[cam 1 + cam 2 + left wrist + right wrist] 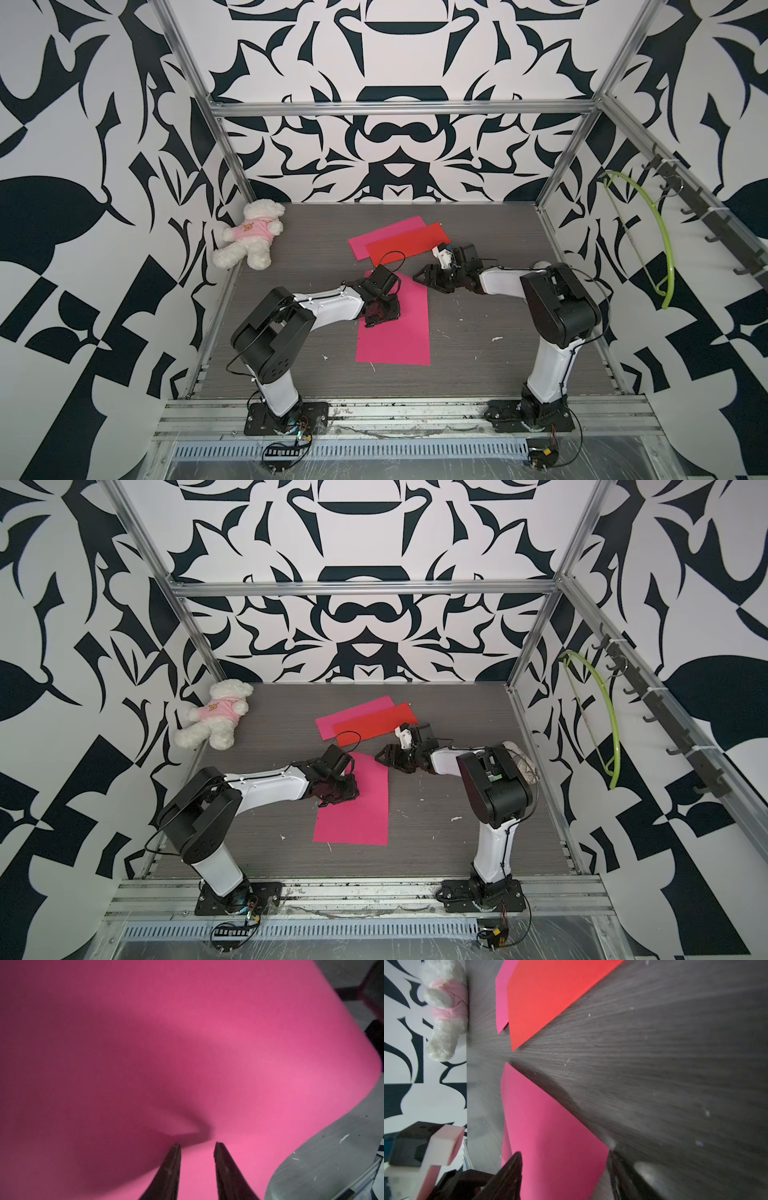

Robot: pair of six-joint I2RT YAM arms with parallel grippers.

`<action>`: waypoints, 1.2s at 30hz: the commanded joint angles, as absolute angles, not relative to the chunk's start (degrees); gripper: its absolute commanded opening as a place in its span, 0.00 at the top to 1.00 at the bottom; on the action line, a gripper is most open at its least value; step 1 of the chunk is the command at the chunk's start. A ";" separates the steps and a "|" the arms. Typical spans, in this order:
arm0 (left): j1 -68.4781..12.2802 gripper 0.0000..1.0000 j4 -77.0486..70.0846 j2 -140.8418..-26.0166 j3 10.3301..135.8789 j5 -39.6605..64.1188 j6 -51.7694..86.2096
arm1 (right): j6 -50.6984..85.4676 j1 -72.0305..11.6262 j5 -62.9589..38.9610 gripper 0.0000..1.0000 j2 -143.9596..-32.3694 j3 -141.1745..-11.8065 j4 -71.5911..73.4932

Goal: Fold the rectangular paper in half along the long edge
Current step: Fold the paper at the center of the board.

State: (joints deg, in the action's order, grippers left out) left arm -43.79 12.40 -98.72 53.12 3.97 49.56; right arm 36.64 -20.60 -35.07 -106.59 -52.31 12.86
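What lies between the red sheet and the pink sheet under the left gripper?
Only a narrow strip of bare table, clearest in the right wrist view between the red sheet and the pink sheet; nothing rests there.

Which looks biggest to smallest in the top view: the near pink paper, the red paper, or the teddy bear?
1. Near pink paper: clearly the largest.
2-3. Teddy bear and red paper: too close to rank. Both also lie farther from the camera, so they look smaller than they are.
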 commanded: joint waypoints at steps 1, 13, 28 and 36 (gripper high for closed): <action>-44.03 0.67 17.67 -101.30 50.10 3.16 51.36 | 42.34 -20.74 -35.40 0.25 -104.11 -47.31 16.63; -44.38 0.67 17.65 -101.42 50.28 3.25 51.35 | 46.78 -20.88 -38.28 0.38 -104.16 -42.84 24.71; -44.38 0.66 17.77 -100.95 50.19 3.32 51.22 | 47.90 -21.08 -34.42 1.00 -104.99 -44.21 24.55; -44.38 0.66 17.62 -100.68 50.15 3.61 51.04 | 46.82 -21.09 -33.64 0.79 -106.02 -46.28 22.68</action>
